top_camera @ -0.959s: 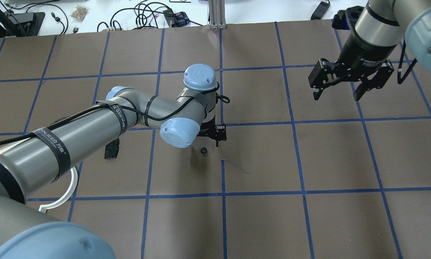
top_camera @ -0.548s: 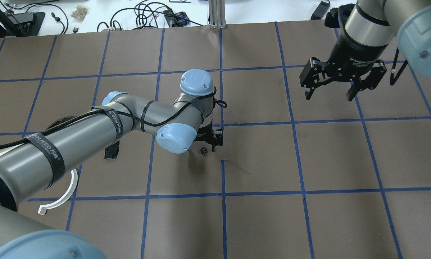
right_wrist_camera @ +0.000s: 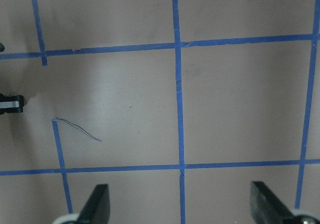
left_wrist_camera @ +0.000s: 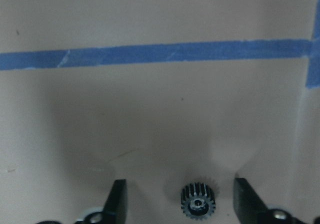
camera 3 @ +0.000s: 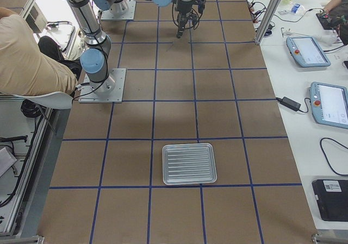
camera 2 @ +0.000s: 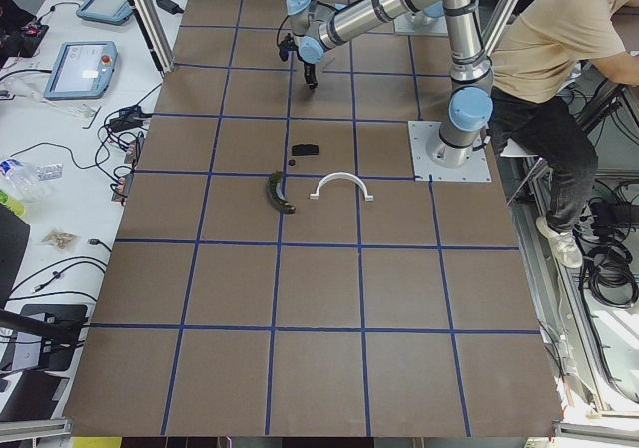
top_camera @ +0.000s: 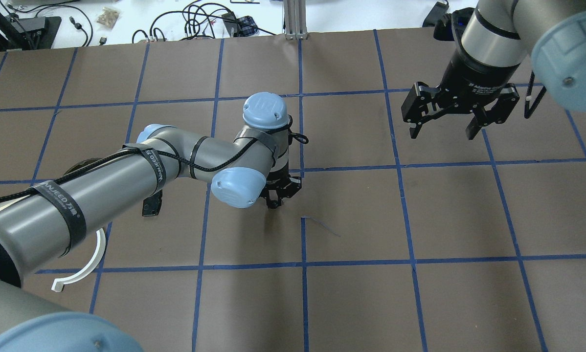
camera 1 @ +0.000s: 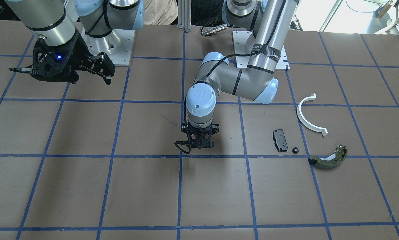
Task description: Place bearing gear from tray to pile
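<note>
In the front-facing view, the left arm [camera 1: 232,81] is reaching down to the middle of the desk [camera 1: 86,186]. The left jaws are sitting low against the brown paper and covering whatever is lying under them. The right jaws are hanging above the desk at the view's upper left, spread wide and holding nothing. The pile is lying off to the view's right: a white half-ring [camera 1: 308,117], a black pad [camera 1: 280,140] and a green brake shoe [camera 1: 329,159]. A second small gear [camera 1: 295,150] is resting just beside the pad.

From overhead, the left jaws are pointing straight down near a crossing of blue tape, and the wrist is blocking the spot below them. The right jaws are hovering well apart from them at the far right, their tips standing wide.

In the left side view, the pile is sitting as a loose cluster, well apart from the left jaws farther up the desk.

In the right side view, a ribbed metal tray [camera 3: 189,163] is lying near the camera, well apart from both arms.

The left wrist camera is showing the gear [left_wrist_camera: 199,202] lying flat on the desk between the two fingers [left_wrist_camera: 117,204]. The fingers are standing apart and touching neither side of the gear.

The right wrist camera is showing its fingers [right_wrist_camera: 97,206] spread wide over taped paper.
</note>
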{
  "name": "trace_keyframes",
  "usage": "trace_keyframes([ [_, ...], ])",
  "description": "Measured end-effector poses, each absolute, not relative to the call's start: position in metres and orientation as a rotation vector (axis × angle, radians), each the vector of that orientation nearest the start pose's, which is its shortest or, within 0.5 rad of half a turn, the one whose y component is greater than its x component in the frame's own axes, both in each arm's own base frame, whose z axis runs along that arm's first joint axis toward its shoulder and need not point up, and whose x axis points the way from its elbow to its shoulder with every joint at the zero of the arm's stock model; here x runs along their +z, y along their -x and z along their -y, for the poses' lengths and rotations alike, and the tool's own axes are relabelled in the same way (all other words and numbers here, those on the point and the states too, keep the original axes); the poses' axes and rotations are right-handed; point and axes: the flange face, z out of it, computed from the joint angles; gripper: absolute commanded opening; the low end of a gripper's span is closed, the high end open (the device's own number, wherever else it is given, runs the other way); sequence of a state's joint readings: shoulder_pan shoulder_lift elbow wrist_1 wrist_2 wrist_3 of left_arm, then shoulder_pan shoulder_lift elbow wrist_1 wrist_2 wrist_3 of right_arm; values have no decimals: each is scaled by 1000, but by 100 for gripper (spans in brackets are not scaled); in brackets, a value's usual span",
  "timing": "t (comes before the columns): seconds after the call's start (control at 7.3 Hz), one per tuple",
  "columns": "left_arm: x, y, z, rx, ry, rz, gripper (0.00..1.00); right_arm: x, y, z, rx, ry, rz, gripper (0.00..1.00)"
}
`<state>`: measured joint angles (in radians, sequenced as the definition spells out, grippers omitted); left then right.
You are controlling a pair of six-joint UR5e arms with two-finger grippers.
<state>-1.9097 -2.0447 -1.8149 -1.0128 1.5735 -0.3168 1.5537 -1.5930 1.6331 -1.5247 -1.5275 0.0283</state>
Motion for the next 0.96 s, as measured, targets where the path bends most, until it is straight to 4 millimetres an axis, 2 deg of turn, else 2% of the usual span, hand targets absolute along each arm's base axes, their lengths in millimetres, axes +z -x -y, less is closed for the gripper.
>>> trace_keyframes([
  [0.27, 172, 315, 498, 225, -30, -3089, 0, 464, -130, 475, 134, -68, -3096, 100],
  [0.55, 187, 303, 512, 187, -5, -3102, 0, 464, -129, 475, 134, -67, -3095, 100],
  [0.82, 212, 265, 533, 166, -5, -3114, 0, 464, -129, 475, 131, -69, -3093, 100],
  [0.96, 220, 235, 540, 199, -33, -3112, 0, 464, -129, 476, 128, -69, -3093, 100],
])
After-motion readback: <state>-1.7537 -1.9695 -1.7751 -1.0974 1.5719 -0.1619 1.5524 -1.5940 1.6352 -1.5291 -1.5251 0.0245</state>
